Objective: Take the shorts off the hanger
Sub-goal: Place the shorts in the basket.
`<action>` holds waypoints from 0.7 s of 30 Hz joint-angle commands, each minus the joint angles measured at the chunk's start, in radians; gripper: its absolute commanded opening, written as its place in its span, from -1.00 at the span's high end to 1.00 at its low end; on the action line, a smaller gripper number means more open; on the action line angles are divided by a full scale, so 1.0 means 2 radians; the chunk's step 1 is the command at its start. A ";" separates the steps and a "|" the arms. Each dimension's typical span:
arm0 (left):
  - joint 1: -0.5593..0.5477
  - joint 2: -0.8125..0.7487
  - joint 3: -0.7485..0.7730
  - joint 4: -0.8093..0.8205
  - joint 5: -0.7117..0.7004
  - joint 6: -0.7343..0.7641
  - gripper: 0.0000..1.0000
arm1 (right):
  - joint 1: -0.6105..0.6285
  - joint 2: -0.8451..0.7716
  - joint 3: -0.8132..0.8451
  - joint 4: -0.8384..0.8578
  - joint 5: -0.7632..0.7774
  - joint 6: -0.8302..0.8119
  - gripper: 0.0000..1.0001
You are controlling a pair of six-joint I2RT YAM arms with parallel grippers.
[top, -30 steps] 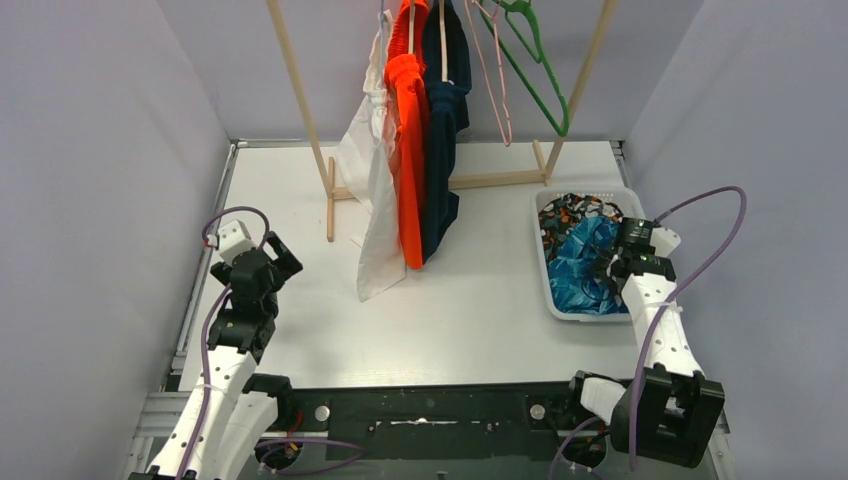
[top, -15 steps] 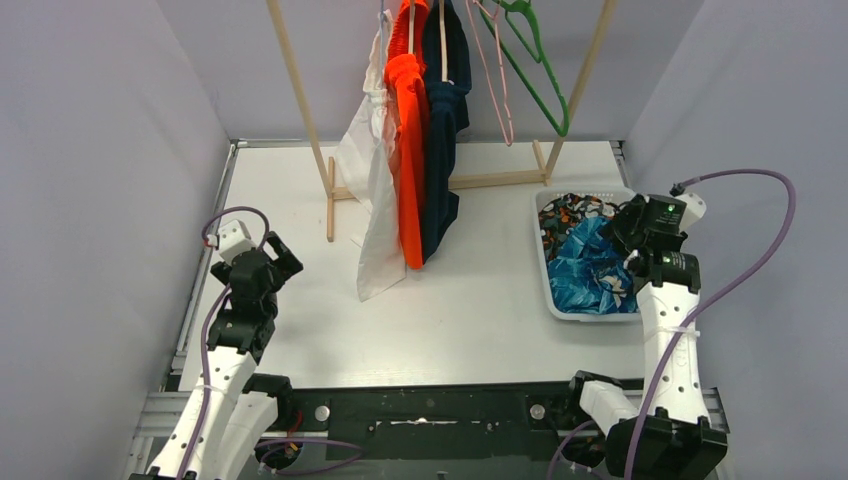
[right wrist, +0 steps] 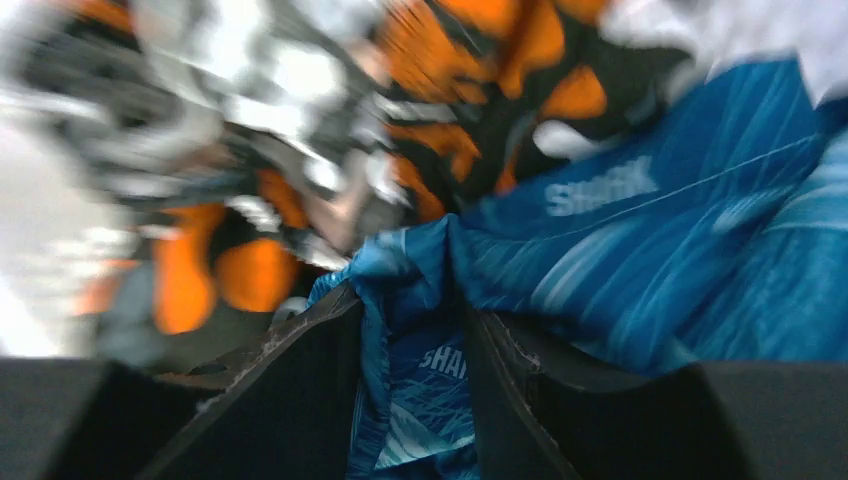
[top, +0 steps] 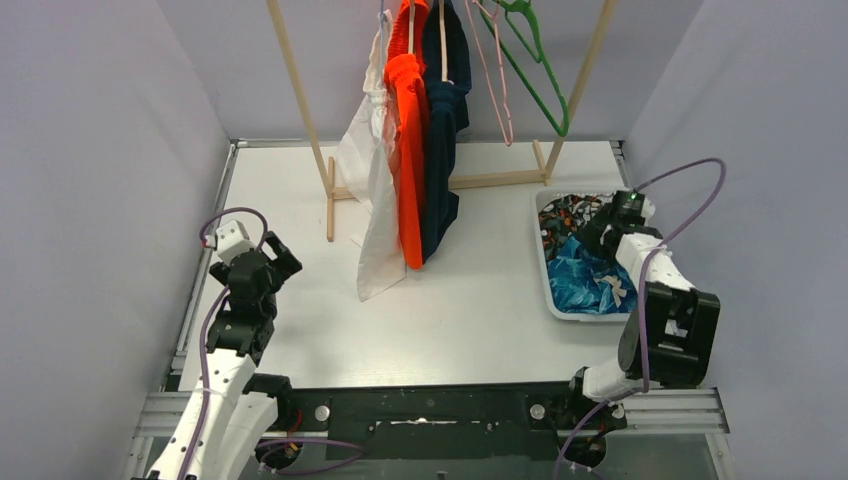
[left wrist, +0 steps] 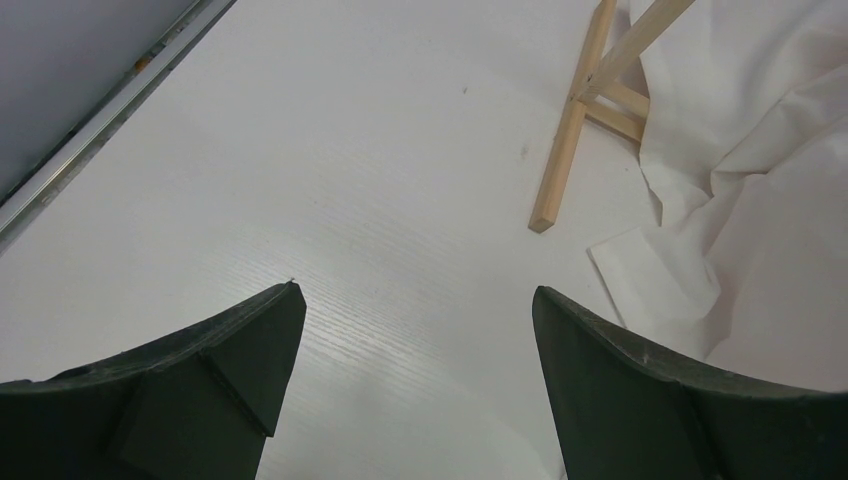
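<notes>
three pairs hang from hangers on a wooden rack (top: 300,100) at the far middle of the surface (top: 480,320): white shorts (top: 375,200), orange shorts (top: 408,150) and navy shorts (top: 443,150), pressed side by side, the white pair's hem reaching down to the surface. two more pairs lie in a white basket (top: 547,280) at the right, blue leaf-patterned shorts (top: 585,285) nearer and camouflage shorts (top: 565,215) behind. the right arm's fingers (right wrist: 290,400) are down in the basket, drawn close with a fold of blue fabric pinched between them, though that wrist view is blurred. the left arm's fingers (left wrist: 200,400) are spread wide and empty, well above bare surface near the rack's foot. a pink hanger (top: 497,80) and a green hanger (top: 540,70) hang bare. if the right arm lifts without letting go, it would likely drag the blue pair out of the basket. a hard tug on the crowded pairs could tip the light rack.
</notes>
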 commanded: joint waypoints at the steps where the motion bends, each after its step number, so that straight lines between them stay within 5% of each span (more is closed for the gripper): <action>1: 0.003 -0.007 0.003 0.025 0.005 -0.002 -0.70 | 0.008 0.045 -0.075 0.040 0.021 0.034 0.18; 6: 0.003 -0.007 0.002 0.026 0.008 -0.002 -0.70 | 0.016 0.057 -0.042 -0.006 0.073 0.009 0.13; 14: 0.003 -0.007 0.002 0.027 0.009 -0.002 -0.69 | 0.019 -0.078 0.025 -0.055 0.059 -0.033 -0.24; 21: 0.004 -0.008 0.002 0.027 0.010 -0.002 -0.70 | 0.022 -0.149 -0.056 -0.032 -0.014 -0.013 -0.24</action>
